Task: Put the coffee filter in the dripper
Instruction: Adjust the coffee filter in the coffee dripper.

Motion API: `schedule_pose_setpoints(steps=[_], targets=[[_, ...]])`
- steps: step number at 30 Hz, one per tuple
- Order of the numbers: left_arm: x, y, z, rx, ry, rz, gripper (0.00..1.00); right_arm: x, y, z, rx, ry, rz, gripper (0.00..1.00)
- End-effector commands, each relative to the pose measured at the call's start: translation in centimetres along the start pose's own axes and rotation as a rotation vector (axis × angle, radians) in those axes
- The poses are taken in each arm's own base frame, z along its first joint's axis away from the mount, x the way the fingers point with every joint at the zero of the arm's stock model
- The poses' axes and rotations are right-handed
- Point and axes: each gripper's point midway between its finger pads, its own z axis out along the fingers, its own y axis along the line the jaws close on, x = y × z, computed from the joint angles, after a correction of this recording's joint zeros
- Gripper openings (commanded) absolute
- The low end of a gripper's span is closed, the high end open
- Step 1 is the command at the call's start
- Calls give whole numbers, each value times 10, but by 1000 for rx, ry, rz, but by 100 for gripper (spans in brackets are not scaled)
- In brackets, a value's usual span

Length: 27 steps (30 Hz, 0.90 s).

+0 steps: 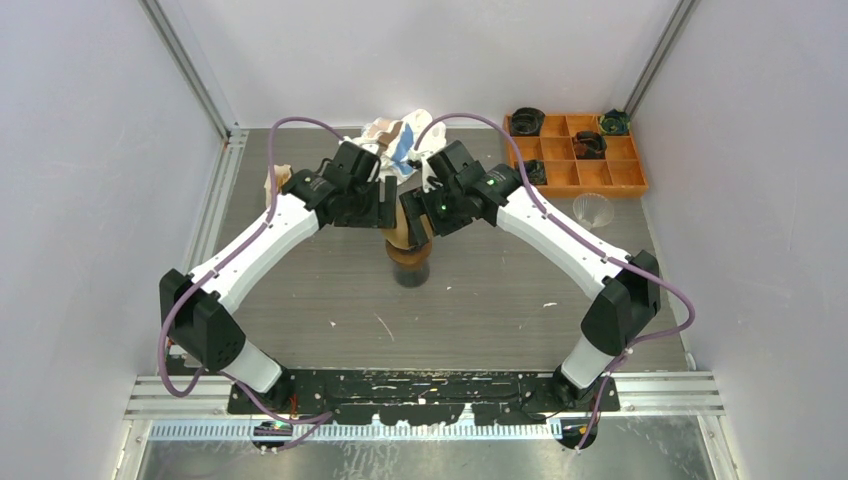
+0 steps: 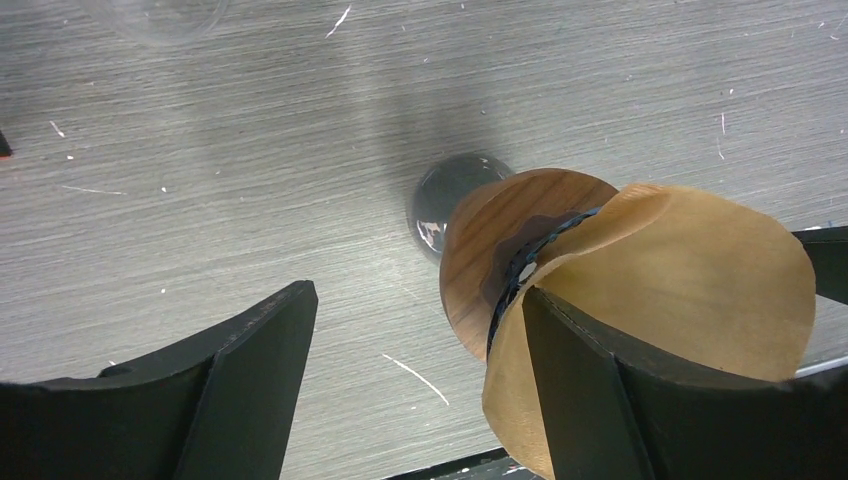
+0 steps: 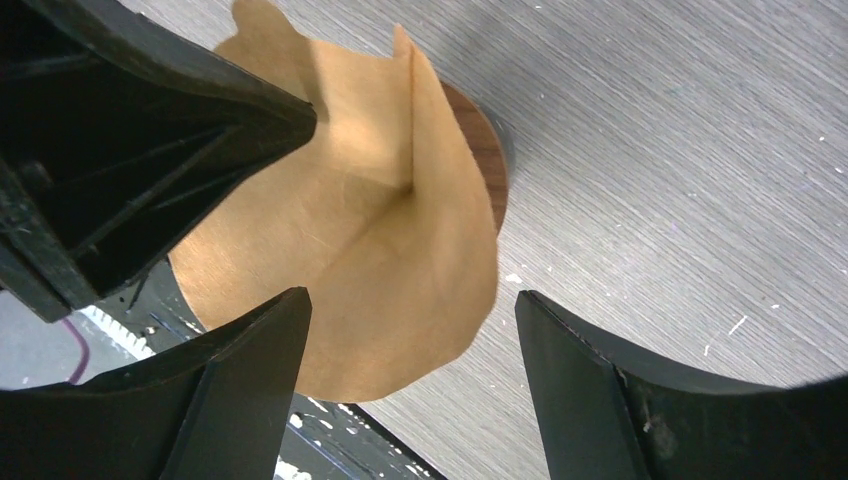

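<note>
The brown paper coffee filter (image 1: 410,228) stands open as a cone in the top of the dripper (image 1: 408,262), a glass vessel with a wooden collar (image 2: 490,245), at the table's middle. My left gripper (image 1: 388,205) is open just left of it. In the left wrist view (image 2: 410,385) one of its fingers (image 2: 590,400) lies against the filter (image 2: 690,280); the other is over bare table. My right gripper (image 1: 418,215) is open and empty just right of the filter. In the right wrist view (image 3: 410,335) the filter (image 3: 350,260) lies partly between and beyond its fingers.
An orange compartment tray (image 1: 575,178) with small black parts stands at the back right. A clear plastic cup (image 1: 593,210) is in front of it. A crumpled white and blue packet (image 1: 400,135) lies behind the grippers.
</note>
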Motion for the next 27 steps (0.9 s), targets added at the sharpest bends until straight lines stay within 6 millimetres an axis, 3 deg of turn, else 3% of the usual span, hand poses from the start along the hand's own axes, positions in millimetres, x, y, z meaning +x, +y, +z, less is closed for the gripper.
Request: schedule_pose_setpoints(steps=[1,19,27], targets=[[-16,2,-7,-13,-46,16,77,-6,-7,-9,40,-17,-43,82],[-17,5,0,-37,-40,15,77,9,-13,9,39,54,-66,81],[-16,6,-1,-36,-43,8,77,4,-11,2,42,28,-65,81]])
